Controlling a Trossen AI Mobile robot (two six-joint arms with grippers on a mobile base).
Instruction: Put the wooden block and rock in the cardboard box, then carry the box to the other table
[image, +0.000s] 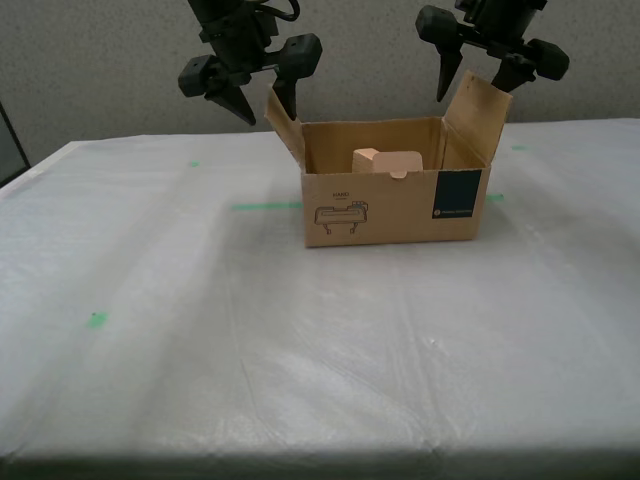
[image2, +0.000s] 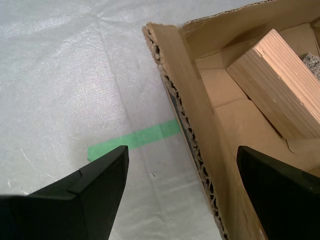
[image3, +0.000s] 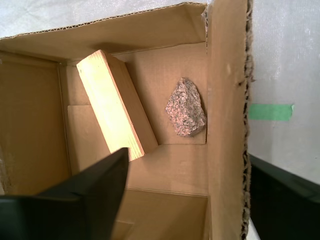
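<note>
- The cardboard box (image: 392, 205) is brown corrugated paperboard, matt, with rough, frayed flap edges.
- The wooden block (image3: 115, 103) is pale wood, smooth, with fine grain lines on its side.
- The rock (image3: 186, 108) is rough, speckled stone, pinkish grey.
- The table (image: 300, 350) wears wrinkled whitish plastic film, slightly glossy.
- The green tape (image2: 135, 138) looks matt.
- The gripper fingers (image2: 85, 195) are black and matt.

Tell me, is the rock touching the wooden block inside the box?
Apart. The first wrist view shows bare cardboard floor between the rock and the wooden block.
</note>
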